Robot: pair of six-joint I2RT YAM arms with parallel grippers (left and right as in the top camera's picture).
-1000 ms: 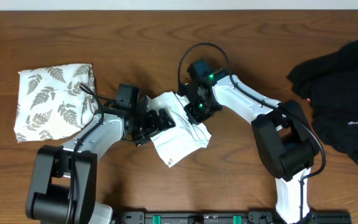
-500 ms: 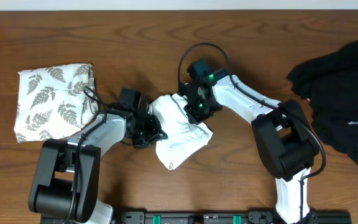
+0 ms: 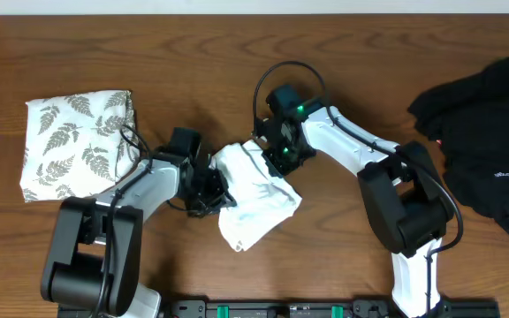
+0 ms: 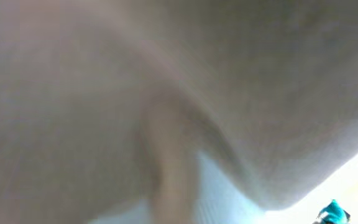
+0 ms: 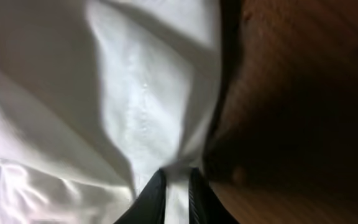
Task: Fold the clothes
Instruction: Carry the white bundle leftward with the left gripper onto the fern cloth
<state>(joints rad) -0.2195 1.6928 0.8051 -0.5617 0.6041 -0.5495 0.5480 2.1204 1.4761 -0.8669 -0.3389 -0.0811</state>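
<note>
White T-shirt (image 3: 256, 201) is a crumpled bundle mid-table (image 3: 343, 53), between the two arms, one corner pointing to the near-left. No graphic visible, just creases and a few thin dark marks.

Overhead: left gripper (image 3: 214, 189) is at the shirt's left edge, right gripper (image 3: 276, 159) at its far edge. Fern-print cloth (image 3: 78, 141) sits far-left, black garment (image 3: 489, 141) far-right, both well apart from the shirt.

Right wrist adds detail: fingers (image 5: 156, 198) nearly together, pinching a fold of shirt cloth. Left wrist shows only blurred pale fabric against the lens, so I can't tell that grip.

Versus 1.0 s ago: left gripper was open at the shirt's left edge and is now tucked against it. The bundle's shape has changed.
</note>
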